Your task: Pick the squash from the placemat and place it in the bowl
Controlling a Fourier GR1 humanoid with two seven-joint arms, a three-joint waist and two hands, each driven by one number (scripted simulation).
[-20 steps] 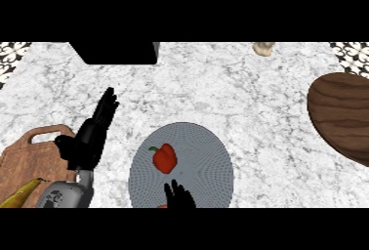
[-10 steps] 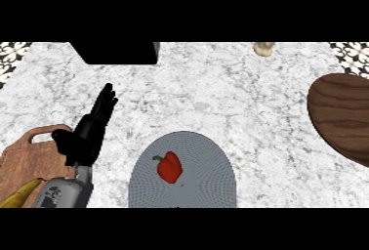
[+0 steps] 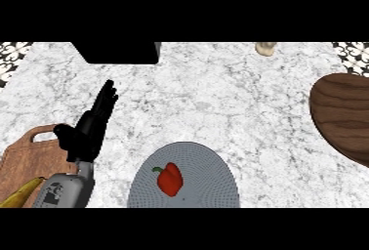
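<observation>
From the head view we saw one red vegetable; it was glossy and blocky, shaped more like a pepper than a squash, with a short green stem at its upper left; it lay on the one round grey placemat, left of the mat's middle, and nothing touched it; the placemat sat at the lower edge of the white marbled counter. We counted one dark wooden bowl, cut off by the right edge and well apart from the placemat. One hand showed, the left hand, left of the placemat and apart from it; its fingers were straight, close together and pointing up the counter, with the thumb out to the left, and they held nothing; its grey forearm rose from the lower edge. Beside that forearm we saw one wooden cutting board with one yellow banana on it. At the far edge stood one black block and one small beige object that we could not identify.
</observation>
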